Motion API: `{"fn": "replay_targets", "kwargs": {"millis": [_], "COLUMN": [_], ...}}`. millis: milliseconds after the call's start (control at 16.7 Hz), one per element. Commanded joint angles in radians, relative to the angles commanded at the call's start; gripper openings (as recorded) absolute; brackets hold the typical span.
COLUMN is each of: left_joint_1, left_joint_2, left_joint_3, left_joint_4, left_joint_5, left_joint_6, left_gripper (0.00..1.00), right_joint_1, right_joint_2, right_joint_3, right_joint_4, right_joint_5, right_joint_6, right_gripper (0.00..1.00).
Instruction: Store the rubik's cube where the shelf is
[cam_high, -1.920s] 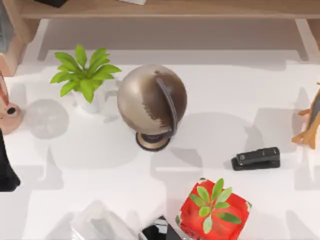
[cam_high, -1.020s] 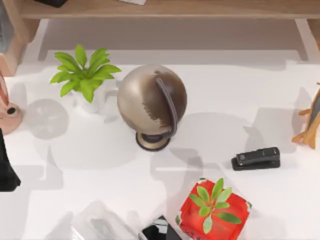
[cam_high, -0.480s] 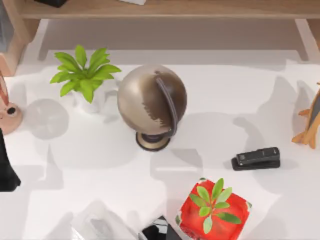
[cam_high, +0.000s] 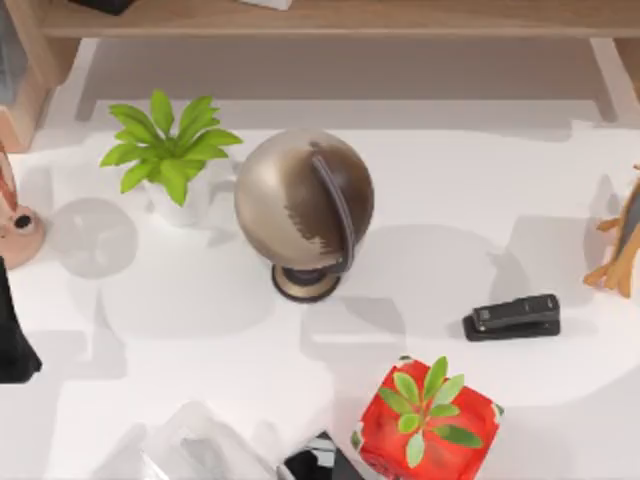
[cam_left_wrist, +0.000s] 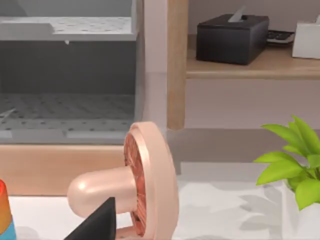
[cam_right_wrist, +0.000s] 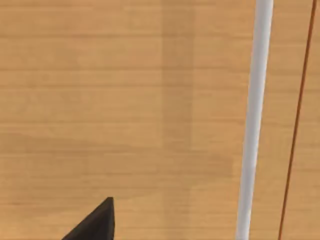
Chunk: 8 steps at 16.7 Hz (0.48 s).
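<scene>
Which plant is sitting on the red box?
The small plant at the table's front grows on the red box. The bigger plant beside the globe has a white pot.

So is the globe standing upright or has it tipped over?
Upright. In the top view the globe sits over its round base, which rests flat on the white table, beside the potted plant.

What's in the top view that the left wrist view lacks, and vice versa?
Top view adds: the globe mid-table, the stapler to its right, and the red box with a plant on it at the near edge.
Left wrist view adds: a black box sitting on the shelf board and a grey cabinet beside the shelf's upright.
Both: the shelf, the green plant, and the pink mushroom-shaped piece at the table's left edge.
</scene>
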Motion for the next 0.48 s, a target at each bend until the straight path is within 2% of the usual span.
{"fn": "replay_targets", "kwargs": {"millis": [480], "left_joint_1": [0.0], "left_joint_2": [0.0], "left_joint_3": [0.0], "left_joint_4": [0.0], "left_joint_5": [0.0], "left_joint_6": [0.0], "left_gripper": [1.0], "right_joint_1": [0.007], "right_joint_2": [0.019], "right_joint_3": [0.032], "right_joint_4": [-0.012], "right_joint_5": [0.007], "right_joint_6": [-0.006], "right_gripper": [1.0]}}
